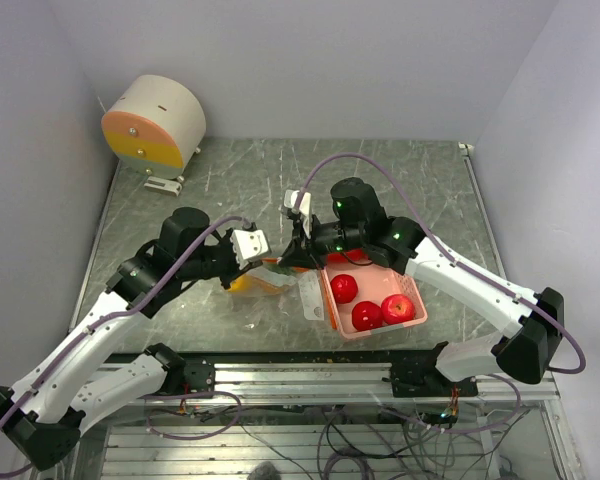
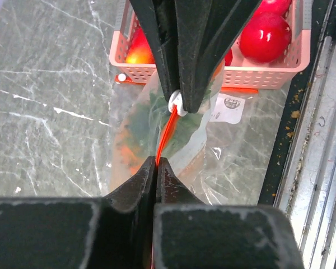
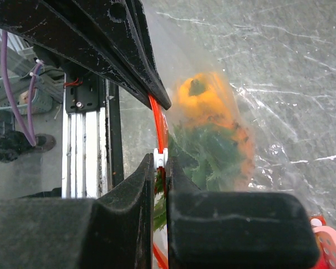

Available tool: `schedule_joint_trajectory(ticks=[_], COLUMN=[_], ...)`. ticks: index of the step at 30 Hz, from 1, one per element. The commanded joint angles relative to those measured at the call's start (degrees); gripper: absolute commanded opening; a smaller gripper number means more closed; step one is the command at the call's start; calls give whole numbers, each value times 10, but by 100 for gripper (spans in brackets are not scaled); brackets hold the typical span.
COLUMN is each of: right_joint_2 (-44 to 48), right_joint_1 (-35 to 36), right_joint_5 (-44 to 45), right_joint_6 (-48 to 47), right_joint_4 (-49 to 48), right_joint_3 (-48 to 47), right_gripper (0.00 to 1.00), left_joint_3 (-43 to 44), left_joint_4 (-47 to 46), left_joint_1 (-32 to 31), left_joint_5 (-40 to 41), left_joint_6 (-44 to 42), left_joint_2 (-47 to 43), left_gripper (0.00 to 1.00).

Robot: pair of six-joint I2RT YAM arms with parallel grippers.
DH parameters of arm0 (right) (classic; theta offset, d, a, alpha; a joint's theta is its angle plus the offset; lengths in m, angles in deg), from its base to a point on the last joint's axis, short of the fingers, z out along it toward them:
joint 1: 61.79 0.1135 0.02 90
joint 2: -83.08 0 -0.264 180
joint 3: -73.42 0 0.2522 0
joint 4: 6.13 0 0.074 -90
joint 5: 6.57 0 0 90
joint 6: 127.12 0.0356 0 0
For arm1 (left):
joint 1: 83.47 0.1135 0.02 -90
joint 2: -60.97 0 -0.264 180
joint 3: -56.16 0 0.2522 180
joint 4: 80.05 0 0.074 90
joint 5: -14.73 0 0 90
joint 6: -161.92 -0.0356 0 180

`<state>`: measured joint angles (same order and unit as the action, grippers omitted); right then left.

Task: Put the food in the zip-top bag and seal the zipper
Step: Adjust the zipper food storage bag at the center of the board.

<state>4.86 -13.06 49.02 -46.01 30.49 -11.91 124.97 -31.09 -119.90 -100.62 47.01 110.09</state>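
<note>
Orange zipper strip (image 2: 165,131) of the clear plastic zip-top bag (image 2: 229,151), just left of the pink slotted basket (image 2: 269,75), is pinched shut by the left gripper (image 2: 157,162) at its end and the right gripper (image 3: 161,162) at the white slider (image 2: 176,103); sealing seems in hand, calling for a steady slide along the strip. Bumpy orange toy fruit (image 3: 204,101) lies bagged, while glossy red toy apples (image 2: 266,36) sit in the basket; beyond it, grey marbled tabletop (image 2: 50,84) and pale walls (image 1: 310,60).

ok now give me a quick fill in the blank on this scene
The apples in the pink basket are ____. The left claw and right claw are both ____ on the zipper. The orange fruit in the bag has ____ leaves. Missing: red, shut, green.
</note>
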Motion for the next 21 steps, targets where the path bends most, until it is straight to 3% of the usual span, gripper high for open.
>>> schedule_joint_trajectory(ticks=[1,8,12,19,21], right_joint_2=[17,28,33,118,127], right_joint_1=[-5,-36,-38,-39,-41], right_joint_5=[8,25,54,223,258], right_joint_6=[-2,3,26,134,173], right_joint_4=[-14,-42,-59,-131,-131], right_joint_3=[10,32,29,73,79], right_gripper=[0,2,24,94,100], left_joint_3=[15,-3,-23,-56,-62], left_joint_4=[-15,-31,-52,-75,-82], left_joint_1=[2,2,3,2,2], left_joint_5=[42,97,97,103,99], left_joint_6=[21,56,73,105,110], left_joint_2=[4,-28,-44,-66,-77], left_gripper=[7,7,7,7,7])
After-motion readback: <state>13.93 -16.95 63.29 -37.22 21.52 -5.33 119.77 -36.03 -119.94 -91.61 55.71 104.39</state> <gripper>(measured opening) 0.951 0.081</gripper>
